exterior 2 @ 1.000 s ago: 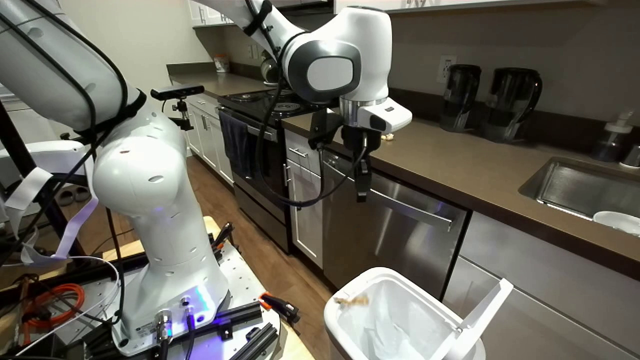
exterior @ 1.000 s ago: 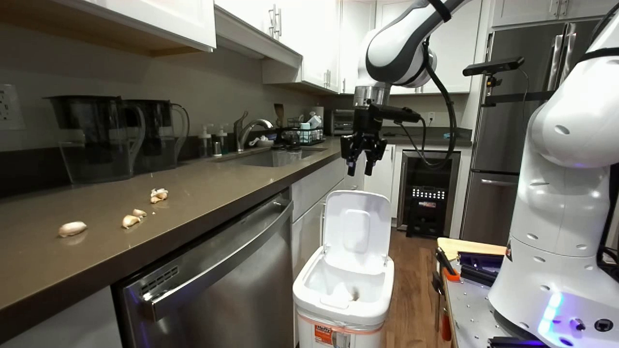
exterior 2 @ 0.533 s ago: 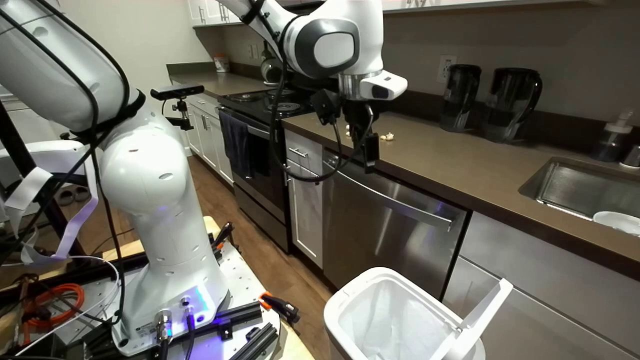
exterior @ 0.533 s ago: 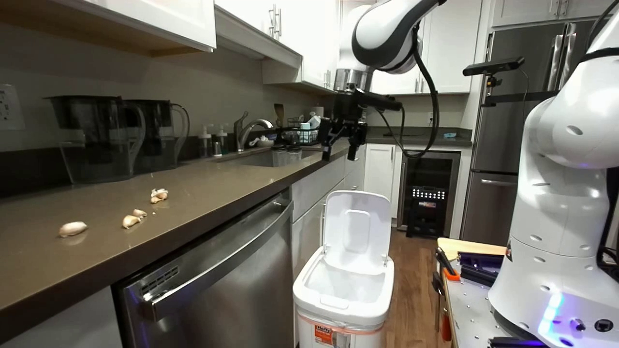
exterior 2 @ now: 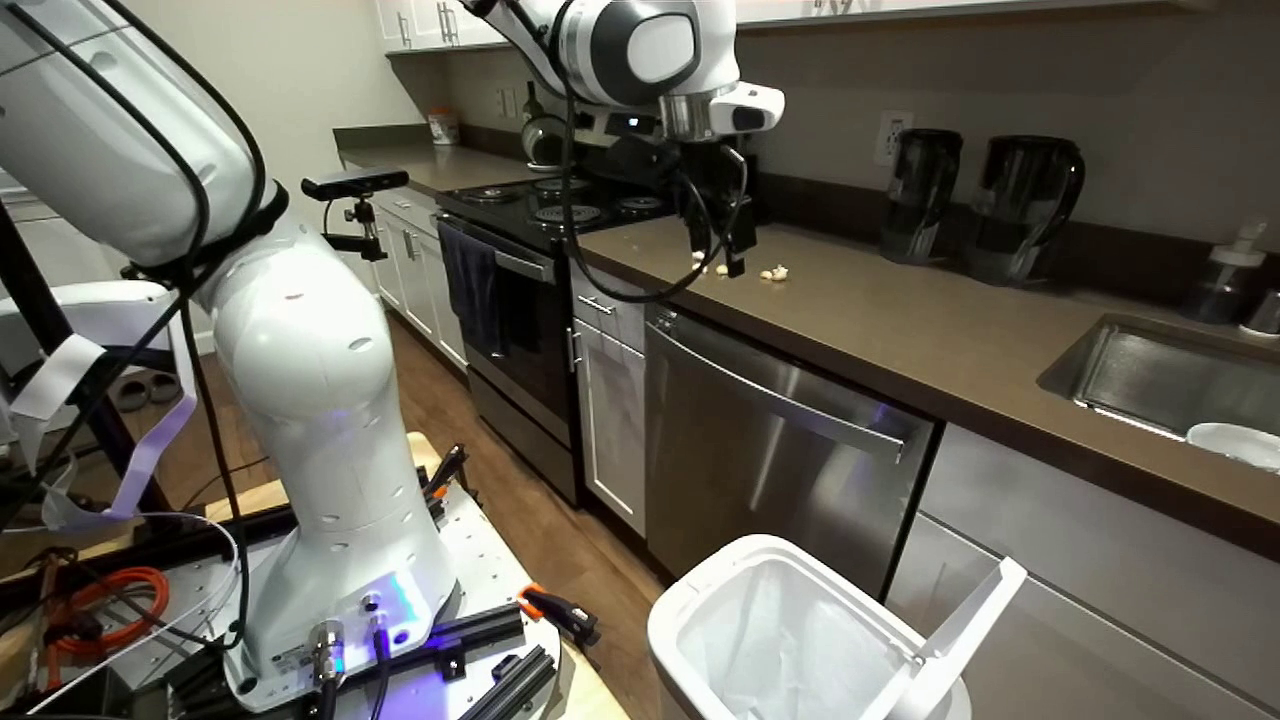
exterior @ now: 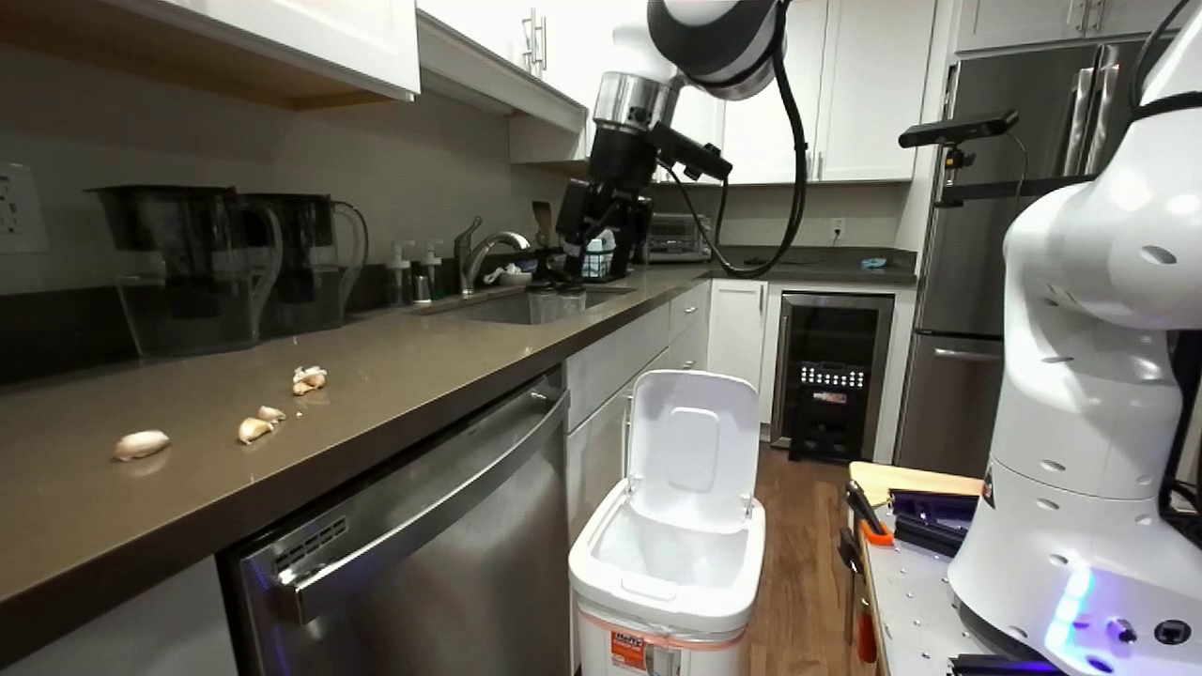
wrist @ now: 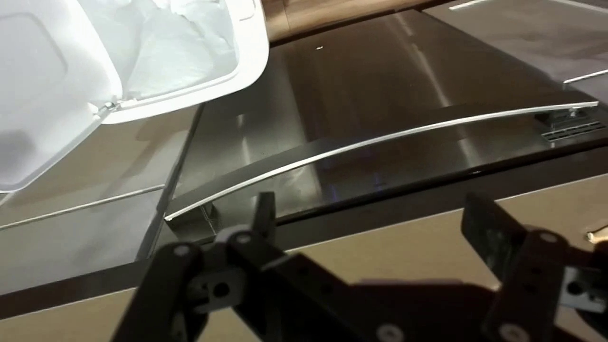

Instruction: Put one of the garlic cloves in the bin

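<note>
Garlic cloves [exterior: 141, 444] lie unmoved; the spread gripper [wrist: 369, 211] has swung nearer, seemingly over the counter [exterior: 413, 380]

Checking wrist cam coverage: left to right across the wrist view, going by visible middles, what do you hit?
Open bin lid → bin → dishwasher → what looks like a garlic clove, cut off at the right edge. Gripper left out; it overlaps the dishwasher.
</note>
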{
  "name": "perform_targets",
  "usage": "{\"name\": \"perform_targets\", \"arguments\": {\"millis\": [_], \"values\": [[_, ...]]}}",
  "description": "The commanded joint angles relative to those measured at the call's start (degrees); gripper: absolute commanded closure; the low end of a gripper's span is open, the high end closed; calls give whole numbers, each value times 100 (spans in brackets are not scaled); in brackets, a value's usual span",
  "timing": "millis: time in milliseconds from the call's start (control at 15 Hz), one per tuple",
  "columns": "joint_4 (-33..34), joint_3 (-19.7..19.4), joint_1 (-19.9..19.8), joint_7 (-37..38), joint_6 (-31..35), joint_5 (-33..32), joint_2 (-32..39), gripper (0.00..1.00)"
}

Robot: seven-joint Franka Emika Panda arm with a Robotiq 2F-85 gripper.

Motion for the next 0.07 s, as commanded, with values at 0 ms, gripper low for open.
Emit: {"name": "perform_targets", "arguments": {"millis": [0], "values": [[7,74,-83,-32,-17,42,4,0]]}}
